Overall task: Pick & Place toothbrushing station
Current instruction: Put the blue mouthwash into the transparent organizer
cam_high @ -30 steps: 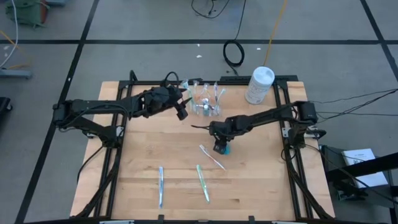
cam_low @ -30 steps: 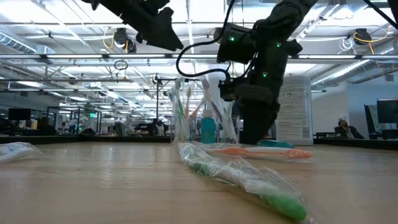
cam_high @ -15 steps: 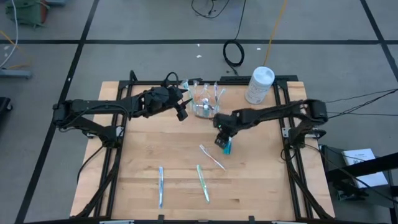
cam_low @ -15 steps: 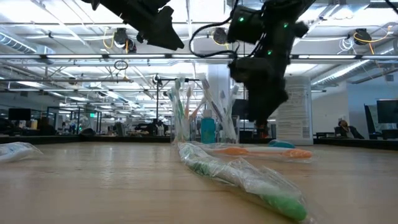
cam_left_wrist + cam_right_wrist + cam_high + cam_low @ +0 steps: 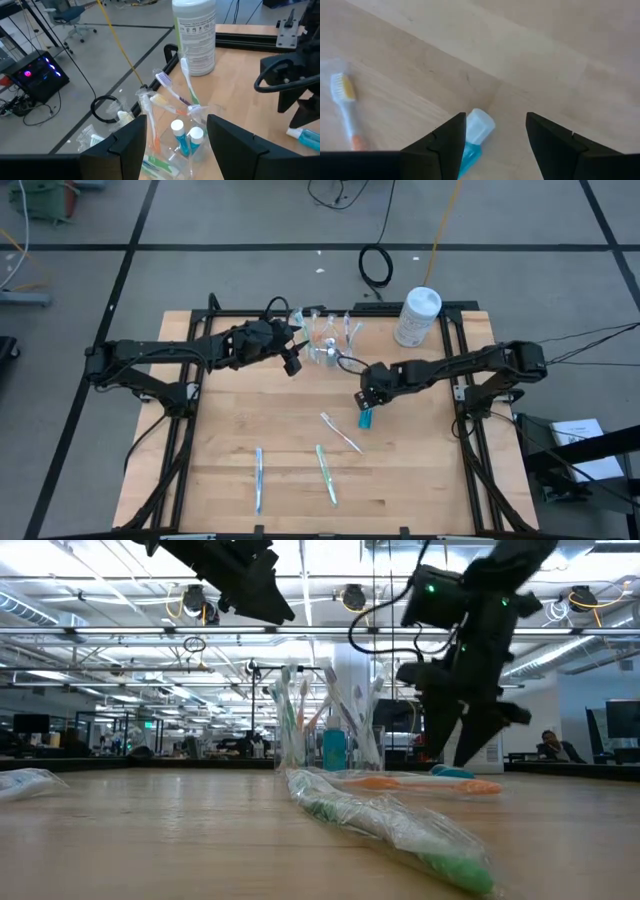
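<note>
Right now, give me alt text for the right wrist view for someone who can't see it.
The right gripper hangs open above a bare wooden table, a small blue tube with a white cap lying between its dark fingers. Off to one side lies an orange-handled toothbrush.

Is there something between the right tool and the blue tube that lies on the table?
Nothing visible stands between them. The right tool, fingers open, hangs just above the blue white-capped tube, which lies alone on bare wood in the right wrist view. The orange toothbrush lies to the side, apart from it.
</note>
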You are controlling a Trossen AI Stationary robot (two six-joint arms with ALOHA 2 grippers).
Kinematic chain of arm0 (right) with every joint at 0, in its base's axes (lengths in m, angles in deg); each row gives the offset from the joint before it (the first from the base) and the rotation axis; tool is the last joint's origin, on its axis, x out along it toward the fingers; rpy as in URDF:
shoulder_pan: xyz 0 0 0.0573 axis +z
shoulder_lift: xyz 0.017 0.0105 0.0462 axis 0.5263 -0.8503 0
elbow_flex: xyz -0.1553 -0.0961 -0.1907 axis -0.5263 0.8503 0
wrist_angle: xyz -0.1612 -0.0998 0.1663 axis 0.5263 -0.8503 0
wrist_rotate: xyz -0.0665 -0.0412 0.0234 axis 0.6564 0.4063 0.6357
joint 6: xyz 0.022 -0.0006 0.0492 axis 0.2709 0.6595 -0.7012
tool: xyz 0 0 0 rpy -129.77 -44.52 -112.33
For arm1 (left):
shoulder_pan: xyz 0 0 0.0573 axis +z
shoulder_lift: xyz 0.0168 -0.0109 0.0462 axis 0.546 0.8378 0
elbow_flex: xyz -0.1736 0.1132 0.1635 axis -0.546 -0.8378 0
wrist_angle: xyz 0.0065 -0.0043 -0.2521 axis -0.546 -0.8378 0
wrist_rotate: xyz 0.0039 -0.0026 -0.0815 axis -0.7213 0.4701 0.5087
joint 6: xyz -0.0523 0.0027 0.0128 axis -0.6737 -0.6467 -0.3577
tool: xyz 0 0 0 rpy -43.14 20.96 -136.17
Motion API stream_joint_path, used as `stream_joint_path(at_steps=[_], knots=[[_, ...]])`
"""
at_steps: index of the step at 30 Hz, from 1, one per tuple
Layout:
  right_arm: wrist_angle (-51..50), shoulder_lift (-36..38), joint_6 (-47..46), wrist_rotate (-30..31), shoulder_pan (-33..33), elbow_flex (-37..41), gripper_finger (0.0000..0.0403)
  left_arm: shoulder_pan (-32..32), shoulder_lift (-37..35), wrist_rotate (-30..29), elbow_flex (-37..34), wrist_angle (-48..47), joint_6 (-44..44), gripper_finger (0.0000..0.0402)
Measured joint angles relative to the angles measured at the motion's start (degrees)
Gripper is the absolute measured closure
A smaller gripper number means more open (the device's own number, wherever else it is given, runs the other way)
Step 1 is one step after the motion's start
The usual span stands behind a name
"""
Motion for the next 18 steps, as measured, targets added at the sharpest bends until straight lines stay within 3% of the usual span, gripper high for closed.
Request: stream_joint_path(at_steps=[5, 18], knots=[[10.70, 0.01, -5.35, -2.72, 0.51, 5.54, 0.0204, 0.02, 0.00, 0.04, 0.00, 0.20, 0.00, 0.0188], [13.37, -1.55, -9.18, -1.37, 5.06, 6.75, 0.0234, 0.02, 0.00, 0.09, 0.02, 0.41, 0.42, 0.0188]])
